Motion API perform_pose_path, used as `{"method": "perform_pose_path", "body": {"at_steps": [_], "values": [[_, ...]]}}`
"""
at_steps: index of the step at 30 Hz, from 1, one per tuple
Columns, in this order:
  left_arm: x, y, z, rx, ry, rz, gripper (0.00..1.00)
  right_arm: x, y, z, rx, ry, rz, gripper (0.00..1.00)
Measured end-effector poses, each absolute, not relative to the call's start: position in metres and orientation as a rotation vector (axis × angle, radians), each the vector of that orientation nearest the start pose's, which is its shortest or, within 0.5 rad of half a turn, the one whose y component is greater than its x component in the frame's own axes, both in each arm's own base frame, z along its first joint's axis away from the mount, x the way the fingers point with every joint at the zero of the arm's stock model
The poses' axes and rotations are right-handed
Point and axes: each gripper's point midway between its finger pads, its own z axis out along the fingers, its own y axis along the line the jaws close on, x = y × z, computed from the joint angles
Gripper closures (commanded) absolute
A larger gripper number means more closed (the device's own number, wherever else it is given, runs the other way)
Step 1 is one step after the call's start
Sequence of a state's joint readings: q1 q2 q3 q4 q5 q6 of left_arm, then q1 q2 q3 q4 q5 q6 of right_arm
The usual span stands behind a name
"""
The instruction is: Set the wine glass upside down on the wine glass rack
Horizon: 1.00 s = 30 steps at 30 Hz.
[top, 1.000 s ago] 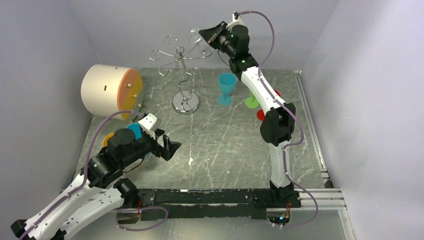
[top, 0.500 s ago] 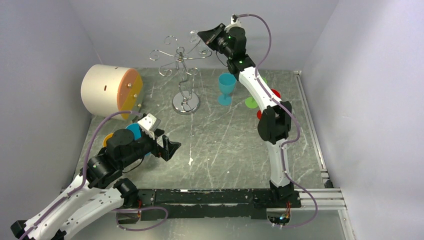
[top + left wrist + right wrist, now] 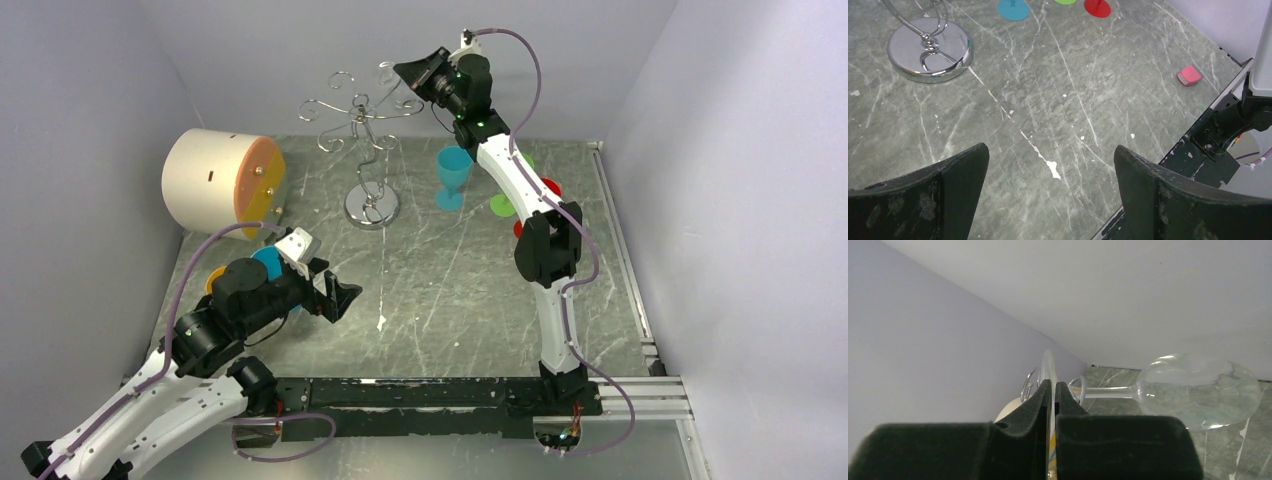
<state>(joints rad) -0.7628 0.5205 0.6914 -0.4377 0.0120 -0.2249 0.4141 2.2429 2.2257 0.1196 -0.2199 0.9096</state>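
Observation:
My right gripper (image 3: 412,72) is high at the back, next to the right-hand arms of the wine glass rack (image 3: 360,112). It is shut on the thin round foot of the clear wine glass (image 3: 1198,390). In the right wrist view the foot stands edge-on between my fingers (image 3: 1053,385). The stem runs right to the bowl. Two silver rack loops (image 3: 1029,382) sit just past the fingertips. The rack's chrome base (image 3: 371,207) stands on the table and also shows in the left wrist view (image 3: 930,47). My left gripper (image 3: 340,298) is open and empty, well above the table (image 3: 1050,170).
A cream cylinder with an orange end (image 3: 222,181) lies at back left. A blue goblet (image 3: 453,176), a green glass (image 3: 503,205) and red pieces (image 3: 521,230) stand right of the rack. A pink block (image 3: 1189,75) lies near the front rail. Blue and yellow discs (image 3: 268,262) sit under my left arm.
My right gripper has shifted only very slightly left and down with the glass. The left arm has not moved.

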Motion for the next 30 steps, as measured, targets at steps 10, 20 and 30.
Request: {"method": "perform_pose_path", "body": {"at_steps": [10, 20, 30], "values": [[0.1742, -0.1822, 0.2409, 0.512, 1.824, -0.696, 0.01, 0.5845, 0.3343, 0.3756, 0.2, 1.582, 1.222, 0.86], [0.1741, -0.1822, 0.2408, 0.512, 1.825, -0.696, 0.01, 0.5843, 0.3346, 0.3752, 0.198, 1.584, 1.224, 0.82], [0.1741, -0.1822, 0.2411, 0.512, 1.824, -0.697, 0.01, 0.5844, 0.3346, 0.3756, 0.198, 1.582, 1.223, 0.69]]}}
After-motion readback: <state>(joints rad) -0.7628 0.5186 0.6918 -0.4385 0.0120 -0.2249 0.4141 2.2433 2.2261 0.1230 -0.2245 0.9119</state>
